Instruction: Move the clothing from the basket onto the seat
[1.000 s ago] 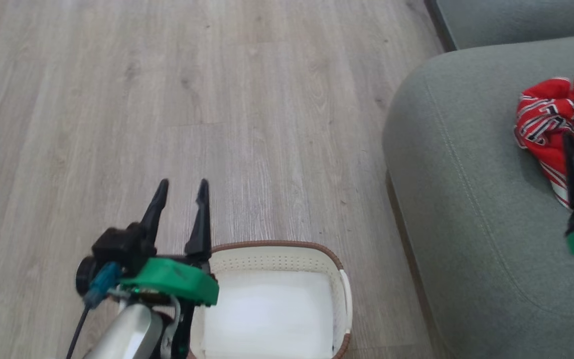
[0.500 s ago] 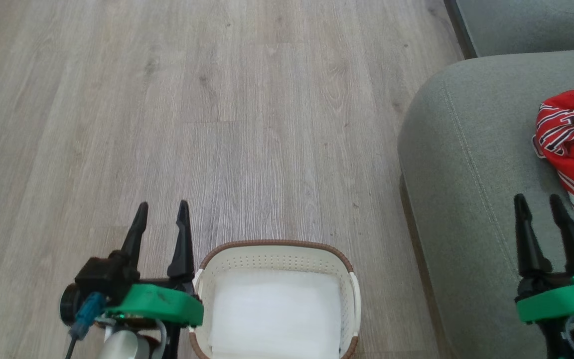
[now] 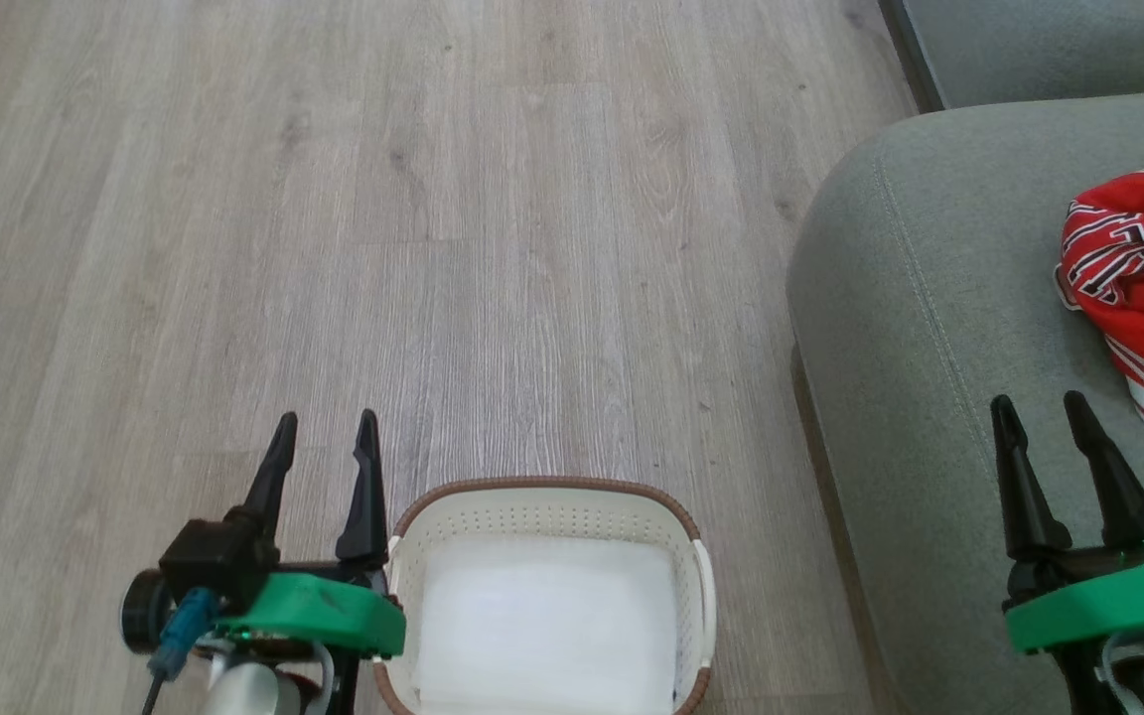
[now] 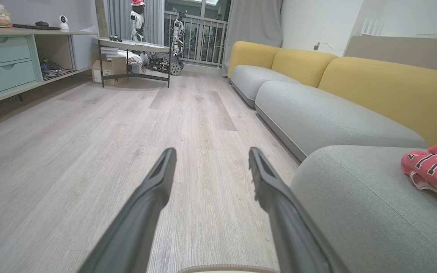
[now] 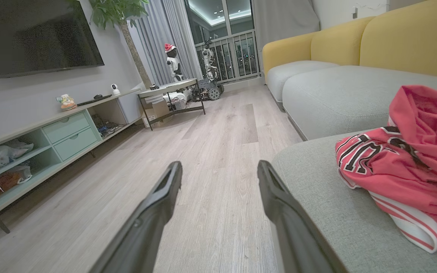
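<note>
On the pale grey wood-plank floor (image 3: 493,248), the basket (image 3: 542,516) stands at the bottom middle of the head view, just beside the rounded front corner of the seat (image 3: 929,348) and apart from it. The planks run away from the robot toward a glazed balcony door hung with grey curtains (image 5: 154,41). A long sofa (image 4: 317,113) lines the robot's right side of the room, its grey cushions set in a row under yellow backrests (image 4: 385,83). Along the opposite wall runs a low sideboard (image 5: 66,132) with mint-green drawers, a dark television (image 5: 36,34) above it and a leafy plant (image 5: 120,11) at its far end.

The basket is oval, cream and perforated, with a brown rim and white side handles. Inside it lies a flat white liner (image 3: 542,626).

The clothing (image 3: 1138,288) lies in a crumpled red heap on the seat, toward the right edge of the head view, which cuts it off. Black-and-white numerals show on its upper folds and white stripes along its lower edge.

The left claw (image 3: 326,417) hangs over the floor just beside the basket's left rim, its fingers spread apart and grasping nothing. The right claw (image 3: 1038,400) hangs over the seat, near the clothing but apart from it, likewise released, with bare cushion between its fingers.
</note>
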Available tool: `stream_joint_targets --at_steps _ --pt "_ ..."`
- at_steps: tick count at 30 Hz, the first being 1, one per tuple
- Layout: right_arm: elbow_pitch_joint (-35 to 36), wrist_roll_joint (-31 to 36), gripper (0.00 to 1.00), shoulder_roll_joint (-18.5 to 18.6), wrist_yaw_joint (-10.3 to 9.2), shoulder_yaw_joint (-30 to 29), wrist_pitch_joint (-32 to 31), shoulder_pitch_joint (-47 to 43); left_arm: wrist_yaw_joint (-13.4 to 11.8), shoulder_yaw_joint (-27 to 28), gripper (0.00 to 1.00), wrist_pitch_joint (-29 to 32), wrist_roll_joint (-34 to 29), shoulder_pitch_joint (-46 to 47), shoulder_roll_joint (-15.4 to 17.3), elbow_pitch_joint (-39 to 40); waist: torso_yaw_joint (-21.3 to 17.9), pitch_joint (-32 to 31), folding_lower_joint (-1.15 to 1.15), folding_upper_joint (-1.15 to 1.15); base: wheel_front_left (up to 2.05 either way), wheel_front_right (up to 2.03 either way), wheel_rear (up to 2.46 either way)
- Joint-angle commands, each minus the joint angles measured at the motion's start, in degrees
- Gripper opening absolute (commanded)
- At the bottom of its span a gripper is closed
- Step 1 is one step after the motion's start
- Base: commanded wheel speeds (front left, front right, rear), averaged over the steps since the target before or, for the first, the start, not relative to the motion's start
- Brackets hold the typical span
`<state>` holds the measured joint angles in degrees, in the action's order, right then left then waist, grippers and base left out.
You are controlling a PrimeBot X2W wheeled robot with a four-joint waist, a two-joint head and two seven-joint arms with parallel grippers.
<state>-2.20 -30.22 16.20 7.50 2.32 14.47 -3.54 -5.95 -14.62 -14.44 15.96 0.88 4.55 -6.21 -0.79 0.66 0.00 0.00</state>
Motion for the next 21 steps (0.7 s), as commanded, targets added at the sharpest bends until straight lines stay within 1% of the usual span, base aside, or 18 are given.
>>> stream_joint_targets --at_steps 1,15,16,19,21 --pt "1.64 0.61 1.0 0.81 -0.01 0.88 0.52 2.0 0.43 2.35 1.0 -0.56 -0.65 1.9 -0.23 1.51 0.0 0.0 0.0 0.0 0.0 0.0 0.0" --pt "0.24 2.11 1.0 0.29 -0.01 0.95 0.52 2.58 2.61 4.03 1.0 -0.56 -2.21 1.9 -1.39 0.3 -0.24 -0.17 0.0 0.0 0.0 0.0 0.0" --pt "-1.44 1.48 0.0 -0.42 0.0 0.03 0.0 0.55 2.52 2.11 0.0 0.0 -1.73 -0.02 -1.25 -1.49 -0.24 -0.18 0.0 0.0 0.0 0.0 0.0" --pt "-4.14 1.38 0.0 -1.24 0.01 0.5 -0.06 -0.16 2.47 1.94 0.0 0.27 -1.68 -0.83 -1.24 -4.19 -0.27 -0.18 0.0 0.0 0.0 0.0 0.0" --pt "-4.6 0.57 0.0 -1.56 0.01 0.51 -0.31 -0.26 2.59 2.09 0.0 0.44 -0.7 -1.08 -1.24 -4.55 -0.26 -0.19 0.0 0.0 0.0 0.0 0.0"
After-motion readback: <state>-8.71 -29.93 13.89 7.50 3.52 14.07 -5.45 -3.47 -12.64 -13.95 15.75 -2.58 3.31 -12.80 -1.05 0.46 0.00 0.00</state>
